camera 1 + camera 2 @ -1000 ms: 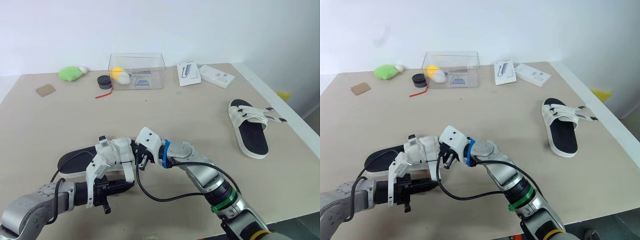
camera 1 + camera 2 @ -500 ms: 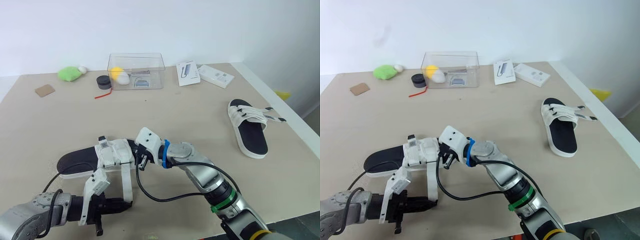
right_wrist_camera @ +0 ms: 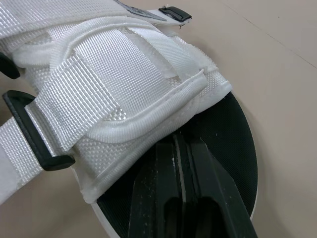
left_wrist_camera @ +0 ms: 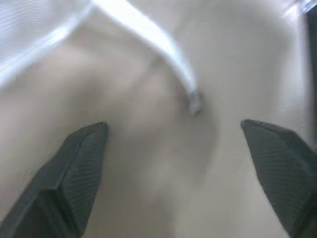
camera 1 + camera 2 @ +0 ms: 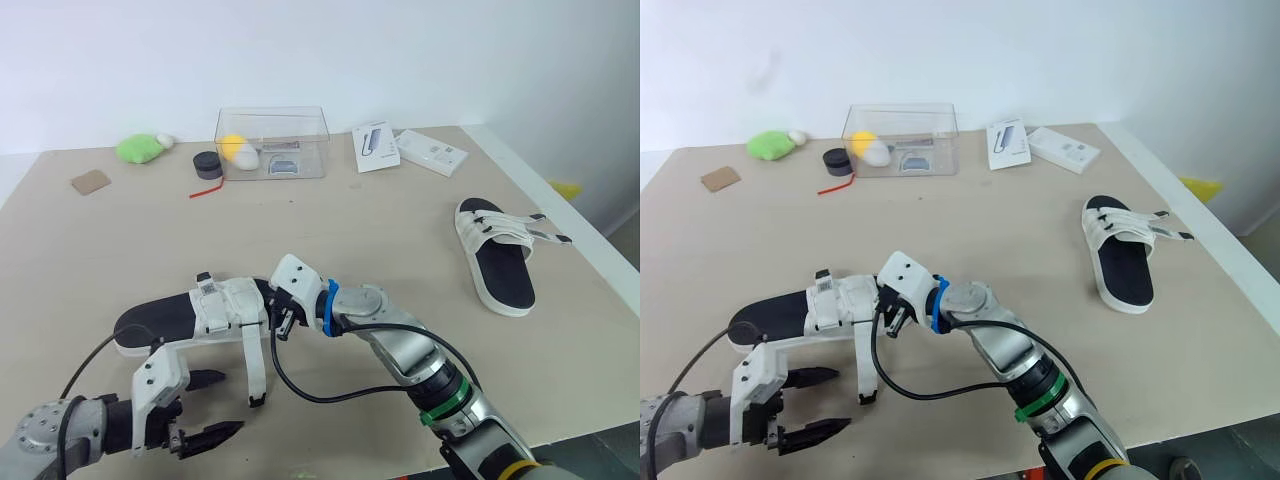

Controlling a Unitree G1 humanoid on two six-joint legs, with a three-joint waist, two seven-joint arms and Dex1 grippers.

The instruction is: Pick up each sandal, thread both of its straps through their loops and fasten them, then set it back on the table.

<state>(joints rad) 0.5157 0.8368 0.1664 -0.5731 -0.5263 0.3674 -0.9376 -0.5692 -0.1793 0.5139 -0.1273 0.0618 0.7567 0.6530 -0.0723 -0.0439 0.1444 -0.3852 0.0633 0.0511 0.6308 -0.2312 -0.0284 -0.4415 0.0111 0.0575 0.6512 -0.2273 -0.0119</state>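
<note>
The near sandal [image 5: 170, 322] has a black sole and white straps [image 3: 114, 94]. My right gripper [image 5: 283, 322] is shut, with its fingers [image 3: 181, 198] lying on the footbed under the front strap. One long strap [image 5: 252, 362] hangs loose from the sandal toward the front edge, and its tip [image 4: 194, 101] lies on the table. My left gripper [image 5: 232, 402] is open just short of that tip and holds nothing; its fingers [image 4: 74, 168] stand wide apart. The second sandal [image 5: 497, 255] lies flat at the right.
A clear box [image 5: 272, 142] stands at the back middle. Beside it are a black round thing [image 5: 208, 163] and a green lump [image 5: 140, 148]. Two white packs [image 5: 378, 146] [image 5: 433, 152] lie back right, a cardboard scrap [image 5: 90, 181] back left. A cable [image 5: 330, 395] loops under my right arm.
My left gripper pulled the strap toward the front edge, then let it go and opened. It has drawn back, and the strap now hangs loose. The right gripper has stayed put.
</note>
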